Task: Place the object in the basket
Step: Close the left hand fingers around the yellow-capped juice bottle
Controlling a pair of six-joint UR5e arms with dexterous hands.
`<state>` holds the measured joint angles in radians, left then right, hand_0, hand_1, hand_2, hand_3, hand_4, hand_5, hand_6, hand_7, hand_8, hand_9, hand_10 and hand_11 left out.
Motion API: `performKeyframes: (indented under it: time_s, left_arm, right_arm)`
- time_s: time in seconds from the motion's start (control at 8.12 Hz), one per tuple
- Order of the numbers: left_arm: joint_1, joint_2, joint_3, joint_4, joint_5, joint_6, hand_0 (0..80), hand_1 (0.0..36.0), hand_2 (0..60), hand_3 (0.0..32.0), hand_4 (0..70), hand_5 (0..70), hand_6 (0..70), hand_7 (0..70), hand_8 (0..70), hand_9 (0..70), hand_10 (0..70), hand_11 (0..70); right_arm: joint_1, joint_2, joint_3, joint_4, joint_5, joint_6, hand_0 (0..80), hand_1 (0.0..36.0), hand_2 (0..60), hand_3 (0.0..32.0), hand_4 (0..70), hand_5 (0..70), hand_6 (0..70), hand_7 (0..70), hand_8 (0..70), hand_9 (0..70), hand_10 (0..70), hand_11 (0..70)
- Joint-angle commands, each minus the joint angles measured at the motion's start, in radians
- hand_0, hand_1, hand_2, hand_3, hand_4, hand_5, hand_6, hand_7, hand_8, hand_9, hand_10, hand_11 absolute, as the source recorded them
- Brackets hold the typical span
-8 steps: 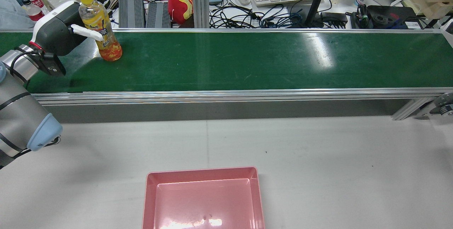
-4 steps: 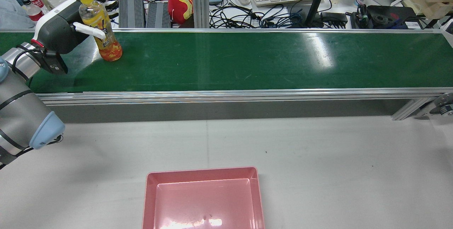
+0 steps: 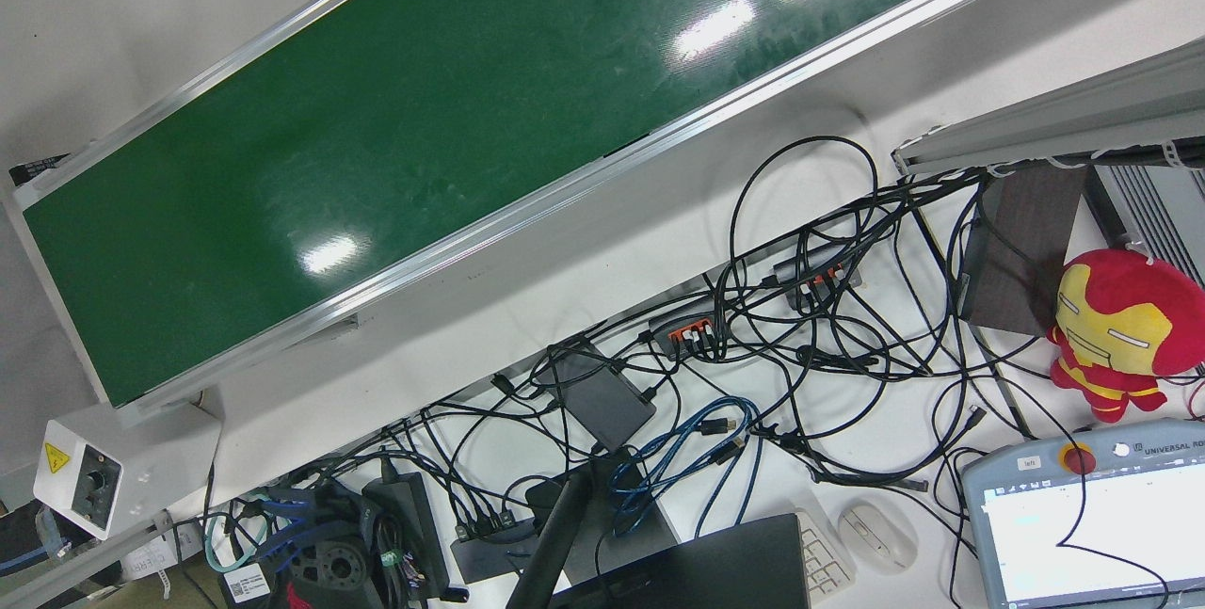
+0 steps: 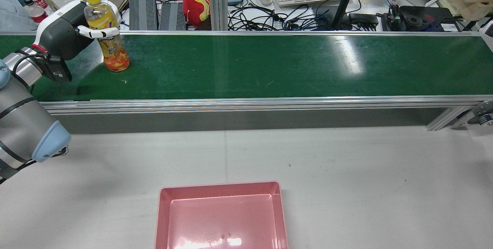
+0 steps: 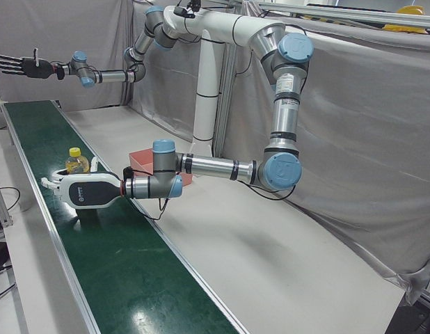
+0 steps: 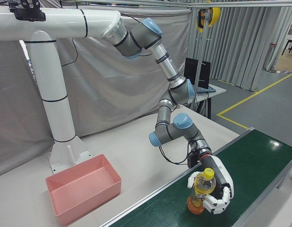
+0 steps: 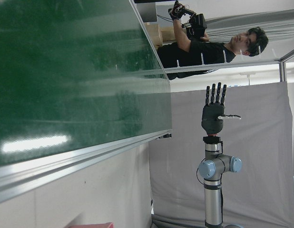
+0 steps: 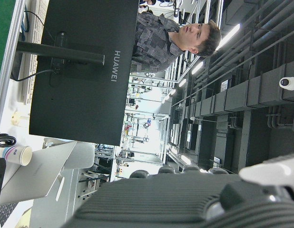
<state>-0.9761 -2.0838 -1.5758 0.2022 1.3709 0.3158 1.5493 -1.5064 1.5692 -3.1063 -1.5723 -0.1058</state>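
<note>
One hand at work: your left hand (image 4: 63,35) is wrapped round the bottle (image 4: 111,50), fingers curled about its upper half below the yellow cap. I judge it a grasp, though how firm it is cannot be told.
Bottle: upright inside that hand, with its orange base at or just above the belt (image 4: 269,66). You cannot tell from these views whether it has cleared the surface.
Risk, slip: the hold sits high on a smooth, round, liquid-filled body. If you lift fast or swing hard, the heavy lower part may swing and slide down through the fingers.
Risk, tip: if the base is on the belt and you pull sideways before lifting, it could drag, catch and lever the bottle out of the hand.
Risk, rail: the rail (image 4: 246,102) lies between the hand and the basket. Carry too low and the base may strike it.
Risk, drop: let go from high up, the bottle may bounce or roll over the low wall, so bring it down close before you open the fingers.
Basket (image 4: 219,184): pink, low-walled, holding nothing. It is well apart from the left hand, across the rail on the table (image 4: 346,164), nearer the robot and off to the hand's right.
Right hand (image 5: 24,66): spread flat with fingers apart, holding nothing. It is raised in the air far from the left hand, past the other end of the belt, and I judge it no hazard where it is.
</note>
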Motion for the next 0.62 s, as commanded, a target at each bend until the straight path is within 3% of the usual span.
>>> performKeyframes:
  time_s: [0.0,0.12,0.25,0.49]
  left_arm:
    - [-0.001,0.005,-0.068,0.062,0.001,0.005,49.0,13.7,55.9,0.0,47.9,70.0,65.6,66.1,70.0,70.0,68.4,70.0]
    - [0.002,0.010,-0.096,0.063,0.001,0.006,47.4,11.0,54.8,0.0,46.1,70.0,66.5,64.5,70.0,70.0,70.0,70.0]
    - [0.004,0.010,-0.128,0.078,0.001,0.006,47.0,10.2,51.4,0.0,43.8,70.0,63.1,62.0,70.0,70.0,70.0,70.0]
    - [0.023,0.016,-0.223,0.140,0.002,0.008,47.7,11.6,50.4,0.0,41.4,70.0,59.1,59.1,70.0,70.0,67.2,70.0]
  right_arm:
    - [-0.002,0.000,0.000,0.000,0.002,0.000,0.0,0.0,0.0,0.0,0.0,0.0,0.0,0.0,0.0,0.0,0.0,0.0]
    - [0.000,0.000,0.002,0.000,0.000,0.000,0.0,0.0,0.0,0.0,0.0,0.0,0.0,0.0,0.0,0.0,0.0,0.0]
    - [-0.002,0.000,0.002,0.000,0.000,0.000,0.0,0.0,0.0,0.0,0.0,0.0,0.0,0.0,0.0,0.0,0.0,0.0]
    - [0.000,0.000,0.002,0.000,0.000,0.000,0.0,0.0,0.0,0.0,0.0,0.0,0.0,0.0,0.0,0.0,0.0,0.0]
